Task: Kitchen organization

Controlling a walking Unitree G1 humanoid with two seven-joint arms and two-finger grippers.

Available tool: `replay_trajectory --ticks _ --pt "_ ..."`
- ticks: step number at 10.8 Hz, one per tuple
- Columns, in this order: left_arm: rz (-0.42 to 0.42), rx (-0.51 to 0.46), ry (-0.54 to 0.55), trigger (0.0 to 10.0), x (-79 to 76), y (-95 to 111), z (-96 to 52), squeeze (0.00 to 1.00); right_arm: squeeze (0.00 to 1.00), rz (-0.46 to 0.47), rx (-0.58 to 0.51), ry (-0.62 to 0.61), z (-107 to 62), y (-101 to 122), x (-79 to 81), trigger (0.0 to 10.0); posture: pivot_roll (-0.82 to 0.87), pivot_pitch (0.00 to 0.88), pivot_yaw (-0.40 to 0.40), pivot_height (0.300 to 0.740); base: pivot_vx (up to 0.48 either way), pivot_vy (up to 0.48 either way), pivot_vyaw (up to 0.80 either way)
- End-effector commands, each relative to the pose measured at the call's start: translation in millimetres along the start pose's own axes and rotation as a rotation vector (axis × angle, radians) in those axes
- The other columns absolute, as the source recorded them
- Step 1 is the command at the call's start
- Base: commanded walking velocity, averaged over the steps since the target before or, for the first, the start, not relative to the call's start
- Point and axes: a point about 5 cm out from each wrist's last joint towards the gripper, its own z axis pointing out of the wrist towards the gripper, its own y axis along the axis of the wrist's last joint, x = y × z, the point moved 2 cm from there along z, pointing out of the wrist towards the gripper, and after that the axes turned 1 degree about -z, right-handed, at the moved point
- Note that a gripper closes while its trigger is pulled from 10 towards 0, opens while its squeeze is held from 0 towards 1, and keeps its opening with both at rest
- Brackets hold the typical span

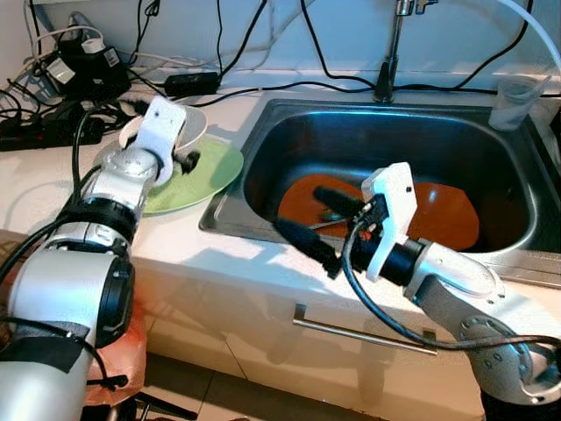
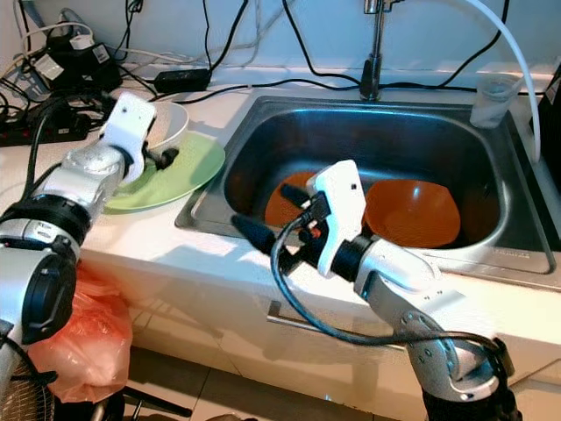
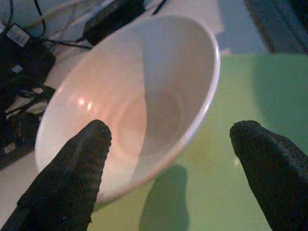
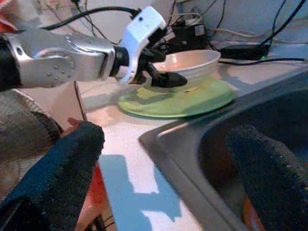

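Note:
A white bowl (image 1: 189, 128) stands on a light green plate (image 1: 210, 171) on the counter left of the sink. My left gripper (image 3: 171, 130) is open at the bowl's near rim, one finger (image 3: 77, 168) in front of the bowl and the other over the plate. Whether it touches the bowl I cannot tell. In the steel sink (image 1: 289, 123) lie two orange plates (image 2: 412, 210) and a utensil. My right gripper (image 1: 298, 209) hovers open and holding nothing over the sink's front left corner, pointing toward the bowl (image 4: 190, 62).
Power strips, adapters and black cables (image 1: 61, 79) crowd the back left of the counter. A faucet (image 1: 390, 53) and a clear plastic cup (image 1: 513, 101) stand behind the sink. An orange bag (image 2: 79, 338) hangs below the counter edge, beside a drawer handle (image 1: 359, 338).

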Motion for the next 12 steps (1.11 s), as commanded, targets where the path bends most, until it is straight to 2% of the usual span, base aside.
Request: replay_trajectory --ticks 1,3,5,7,8,9,10,11,12 --pt "0.011 0.034 0.005 10.0 5.8 -9.3 -1.7 0.00 0.00 0.003 0.002 0.036 -0.1 0.1 6.4 10.0 -0.13 0.000 0.156 0.740 0.000 0.000 0.00" --pt "0.000 0.027 -0.031 10.0 1.6 -11.7 -1.4 0.00 0.00 0.000 0.008 0.031 -0.6 -0.5 6.3 10.0 -0.13 0.000 0.151 0.740 0.000 0.000 0.00" --pt "0.001 0.055 -0.057 10.0 -6.9 -25.1 -0.6 0.00 0.00 -0.005 0.016 0.025 -2.0 -0.3 6.2 10.0 -0.14 0.000 0.148 0.740 0.000 0.000 0.00" --pt "0.052 0.088 -0.093 5.8 -11.6 -33.7 -0.9 0.00 0.00 -0.008 0.020 0.012 -4.2 -0.7 6.3 10.0 -0.16 0.000 0.150 0.740 0.000 0.000 0.00" --pt "0.070 0.091 -0.091 3.3 -10.1 -33.9 -1.3 0.00 0.00 -0.010 0.025 0.006 -5.3 -1.5 6.1 10.0 -0.16 0.000 0.152 0.740 0.000 0.000 0.00" --pt "0.085 0.088 -0.078 6.4 -6.7 -31.5 -1.6 0.00 0.00 -0.011 0.027 0.001 -5.5 -1.9 5.7 10.0 -0.15 0.000 0.152 0.740 0.000 0.000 0.00" --pt "0.086 0.087 -0.077 7.2 -6.1 -30.6 -1.6 0.00 0.00 -0.012 0.027 0.000 -4.9 -2.1 5.5 10.0 -0.15 0.000 0.152 0.740 0.000 0.000 0.00" --pt "0.087 0.084 -0.074 10.0 -4.8 -29.9 -1.8 0.00 0.00 -0.015 0.031 0.000 -4.2 -2.9 5.6 10.0 -0.15 0.000 0.152 0.740 0.000 0.000 0.00" --pt "0.084 0.084 -0.072 10.0 -3.8 -30.2 -2.1 0.00 0.00 -0.020 0.035 0.001 -3.8 -3.6 5.7 10.0 -0.15 0.000 0.149 0.740 0.000 0.000 0.00"
